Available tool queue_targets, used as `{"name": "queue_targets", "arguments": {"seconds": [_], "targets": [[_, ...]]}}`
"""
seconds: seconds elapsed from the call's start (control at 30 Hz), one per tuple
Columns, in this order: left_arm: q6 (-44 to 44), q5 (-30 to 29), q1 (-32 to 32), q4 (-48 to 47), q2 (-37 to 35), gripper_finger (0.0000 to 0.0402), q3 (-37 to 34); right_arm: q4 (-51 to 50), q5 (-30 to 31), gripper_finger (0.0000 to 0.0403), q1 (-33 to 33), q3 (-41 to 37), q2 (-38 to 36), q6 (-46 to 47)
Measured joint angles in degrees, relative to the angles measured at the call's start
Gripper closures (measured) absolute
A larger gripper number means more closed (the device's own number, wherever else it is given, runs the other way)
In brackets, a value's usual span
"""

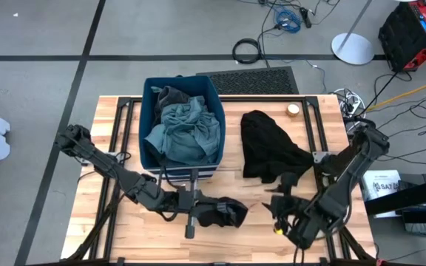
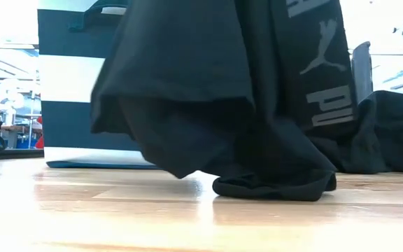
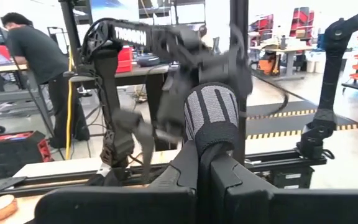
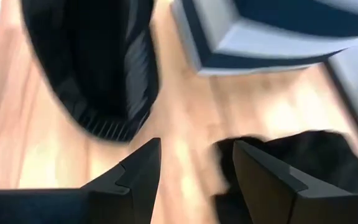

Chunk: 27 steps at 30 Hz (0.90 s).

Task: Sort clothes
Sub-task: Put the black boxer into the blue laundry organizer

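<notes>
Clothes lie in three places on the wooden worktop [image 1: 124,229]: grey-green garments [image 1: 183,131] fill the navy-blue bin [image 1: 148,148] at the back, a black garment [image 1: 268,148] is spread just right of the bin, and a smaller black piece [image 1: 224,212] sits at the front, in the grip of the left gripper [image 1: 198,208], whose jaws are closed on its fabric. In the low view that black piece [image 2: 257,105] hangs in folds with its lower edge resting on the wood, white lettering showing on one panel. The right gripper [image 1: 281,210] hovers well above the worktop between the two black items, jaws apart and empty. A small round roll of tape [image 1: 293,109] rests near the far edge.
</notes>
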Motion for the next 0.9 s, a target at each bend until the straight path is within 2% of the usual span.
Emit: {"name": "queue_targets", "arguments": {"seconds": [0.2, 0.37, 0.6, 0.7, 0.9], "targets": [[0.0, -0.1, -1.5, -0.2, 0.0, 0.0394, 0.0, 19.2, -2.1, 0.0215, 1.6, -15.4, 0.0, -3.0], [-0.4, -0.1, -2.0, -0.9, 0.0, 0.0393, 0.0, 32.3, -1.5, 0.0215, -0.7, -22.4, 0.0, -4.5], [-2.9, -1.4, -2.0, -1.8, -0.1, 0.0392, 0.0, 53.1, -3.9, 0.0215, -3.3, -28.4, 0.0, -12.8], [-3.0, -1.4, -2.0, -1.8, -0.1, 0.0392, 0.0, 56.7, -6.7, 0.0215, -4.3, -28.5, 0.0, -14.5], [-2.9, -1.4, -2.0, -1.7, -0.1, 0.0391, 0.0, 60.9, -7.6, 0.0215, -6.6, -28.5, 1.1, -15.7]]}}
